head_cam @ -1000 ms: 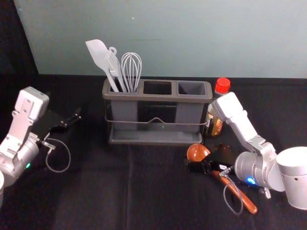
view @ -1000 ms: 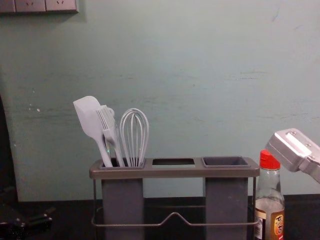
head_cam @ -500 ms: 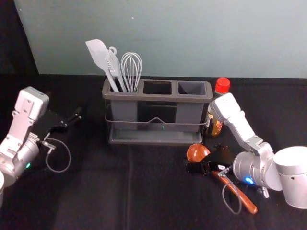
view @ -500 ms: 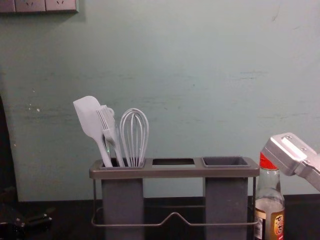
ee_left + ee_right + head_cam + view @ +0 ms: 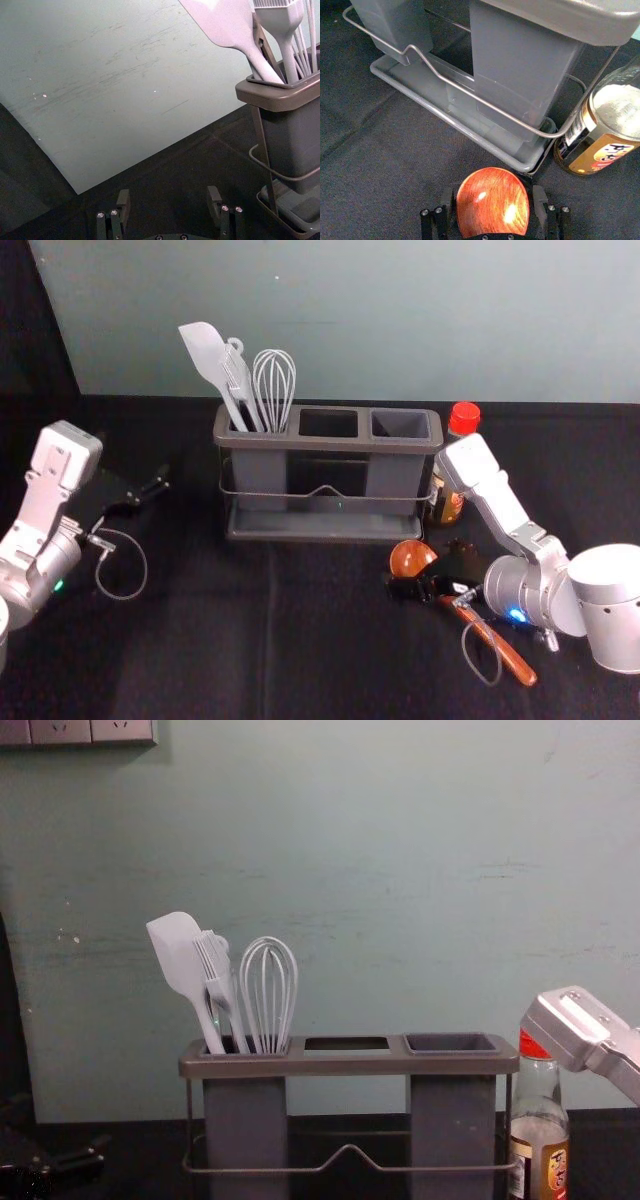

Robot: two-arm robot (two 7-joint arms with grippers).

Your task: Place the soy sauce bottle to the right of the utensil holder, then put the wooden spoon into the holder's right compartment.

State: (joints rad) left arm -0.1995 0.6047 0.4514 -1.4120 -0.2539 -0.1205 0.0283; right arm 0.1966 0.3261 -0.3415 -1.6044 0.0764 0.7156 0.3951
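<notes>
Head view, R gripper [image 5: 422,568] around 1 spoon [image 5: 502,648], 1 L gripper [image 5: 148,493] left

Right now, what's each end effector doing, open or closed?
Left end effector: open, empty.
Right end effector: open at the wooden spoon, not clamped on it.

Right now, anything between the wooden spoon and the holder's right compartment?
Yes, on a low path: the front wire and compartment wall. Nothing visible covers the opening, so lifting over the rim looks workable. The soy sauce bottle stands beside the holder, on its right.
</notes>
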